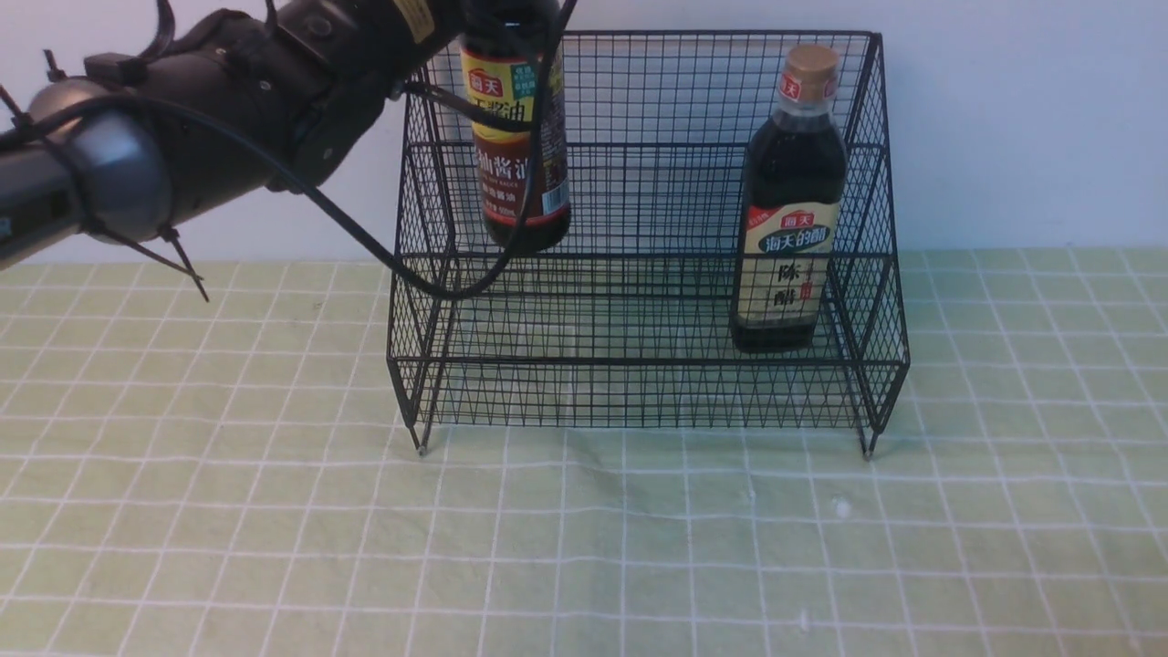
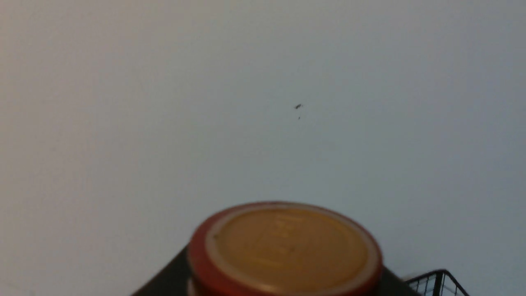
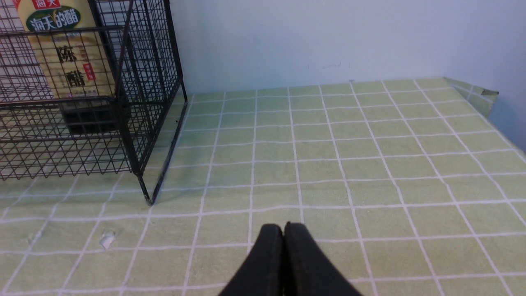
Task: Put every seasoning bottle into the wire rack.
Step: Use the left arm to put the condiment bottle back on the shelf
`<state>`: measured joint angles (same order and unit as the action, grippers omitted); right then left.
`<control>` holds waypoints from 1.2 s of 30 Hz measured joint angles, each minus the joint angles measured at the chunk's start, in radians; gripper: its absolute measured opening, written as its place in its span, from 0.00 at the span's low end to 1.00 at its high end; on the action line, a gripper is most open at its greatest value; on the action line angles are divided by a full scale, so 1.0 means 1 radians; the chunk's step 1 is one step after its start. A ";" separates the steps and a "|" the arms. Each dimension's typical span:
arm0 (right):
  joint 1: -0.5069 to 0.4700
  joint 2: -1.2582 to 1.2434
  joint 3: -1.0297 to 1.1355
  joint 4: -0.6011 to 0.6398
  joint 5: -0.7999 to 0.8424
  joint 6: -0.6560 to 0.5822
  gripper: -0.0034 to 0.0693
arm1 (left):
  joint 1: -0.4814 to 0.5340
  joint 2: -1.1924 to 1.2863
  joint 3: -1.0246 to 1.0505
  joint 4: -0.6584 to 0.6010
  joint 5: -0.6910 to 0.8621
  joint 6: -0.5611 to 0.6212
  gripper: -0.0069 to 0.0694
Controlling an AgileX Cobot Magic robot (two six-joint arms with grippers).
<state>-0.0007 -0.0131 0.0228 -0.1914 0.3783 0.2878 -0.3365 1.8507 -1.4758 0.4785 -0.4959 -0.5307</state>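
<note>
One L arm [image 1: 228, 91] holds slim bottle [image 1: 511, 182] in rack [image 1: 639, 392]; R hand [image 3: 283, 230] closed.

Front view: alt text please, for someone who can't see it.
The left arm reaches in from the upper left to the top of a soy sauce bottle upright at the left of the black wire rack. A tan-capped vinegar bottle stands on its lower tier, right.

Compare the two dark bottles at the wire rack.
The yellow-labelled dark bottle hangs above the black wire rack's lower tier, left side; the cream-labelled dark bottle stands on that tier, right side. The first has an orange, red-rimmed cap; the second a tan cap. Both are upright.
</note>
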 joint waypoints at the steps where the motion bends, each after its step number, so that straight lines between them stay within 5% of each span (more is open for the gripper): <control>1: 0.000 0.000 0.000 0.000 0.000 0.000 0.03 | 0.000 0.021 0.007 0.008 0.001 0.008 0.43; 25: 0.000 0.000 0.000 0.000 0.000 0.000 0.03 | -0.002 0.069 0.035 0.046 0.255 -0.077 0.44; 36: 0.000 0.000 0.000 0.000 0.000 0.000 0.03 | -0.009 -0.006 0.018 0.069 0.458 -0.153 0.74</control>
<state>-0.0007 -0.0131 0.0228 -0.1914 0.3783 0.2878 -0.3456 1.8445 -1.4577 0.5473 -0.0375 -0.6838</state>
